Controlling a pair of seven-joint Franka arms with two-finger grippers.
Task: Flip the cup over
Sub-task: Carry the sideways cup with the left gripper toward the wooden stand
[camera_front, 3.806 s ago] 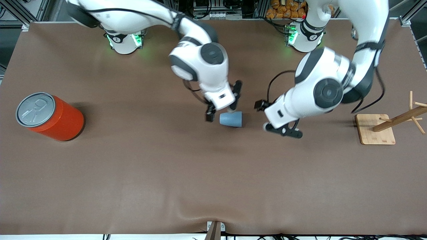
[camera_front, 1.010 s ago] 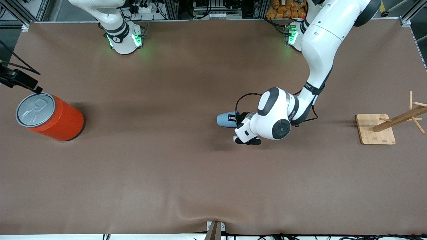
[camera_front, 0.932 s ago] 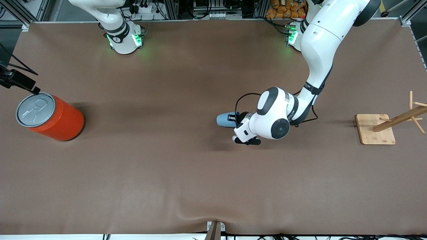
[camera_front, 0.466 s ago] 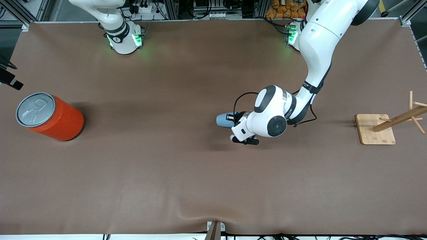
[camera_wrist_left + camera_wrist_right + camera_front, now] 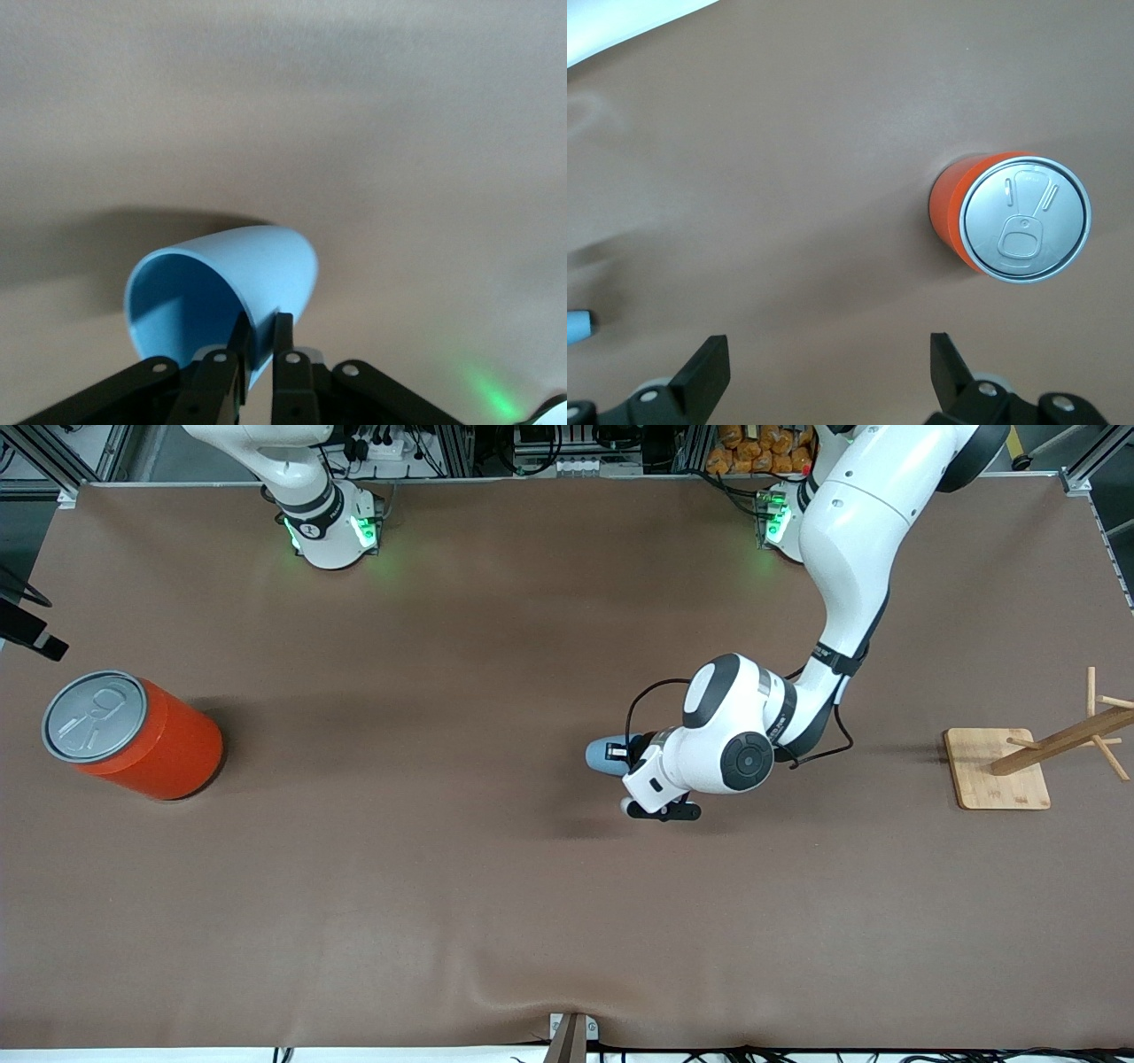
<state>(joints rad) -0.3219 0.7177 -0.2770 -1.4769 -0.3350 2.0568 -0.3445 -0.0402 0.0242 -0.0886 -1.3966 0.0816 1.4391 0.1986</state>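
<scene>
The left claw is pinching the cup's rim, one finger inside the darker blue mouth and one against the outer wall, as the left wrist view is showing. The cup is lying tipped on its side, and it is probably hanging just above the desk, though its shadow is making contact hard to judge. In the front view the left arm's wrist is covering most of the cup, leaving only its closed end peeking out toward the right arm's end of the desk, and the left claw is barely showing there. The right arm is waiting off the desk's edge; the right claw is hovering with its fingers spread wide, looking down on the orange can standing upright below it. A wooden rack is standing well apart from the left claw, partly cut off by the frame.
</scene>
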